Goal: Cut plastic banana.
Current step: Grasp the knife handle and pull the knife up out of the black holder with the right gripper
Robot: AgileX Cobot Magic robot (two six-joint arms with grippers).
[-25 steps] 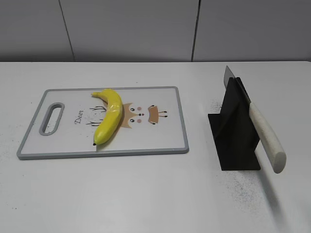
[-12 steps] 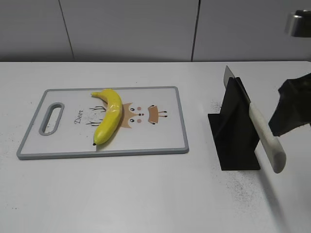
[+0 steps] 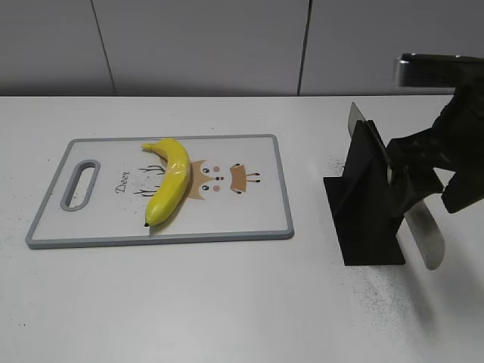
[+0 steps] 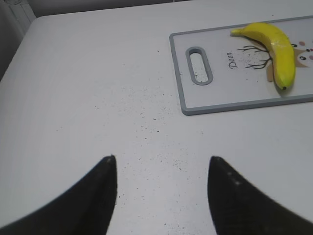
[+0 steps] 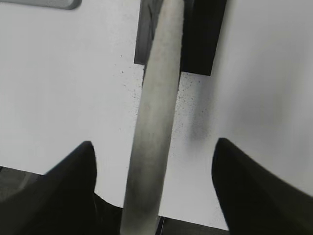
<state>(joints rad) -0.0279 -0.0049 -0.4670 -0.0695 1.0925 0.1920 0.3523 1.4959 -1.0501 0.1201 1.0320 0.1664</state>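
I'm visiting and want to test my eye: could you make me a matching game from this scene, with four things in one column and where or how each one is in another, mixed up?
Things:
1. banana
2. knife
3. left gripper
4. right gripper

Places or states:
A. open above bare table, off the board's handle end
B. lying on the cutting board
C. open, fingers on either side of the pale handle
D. resting in the black stand

Pairs: 1-B, 2-D, 3-A, 4-C
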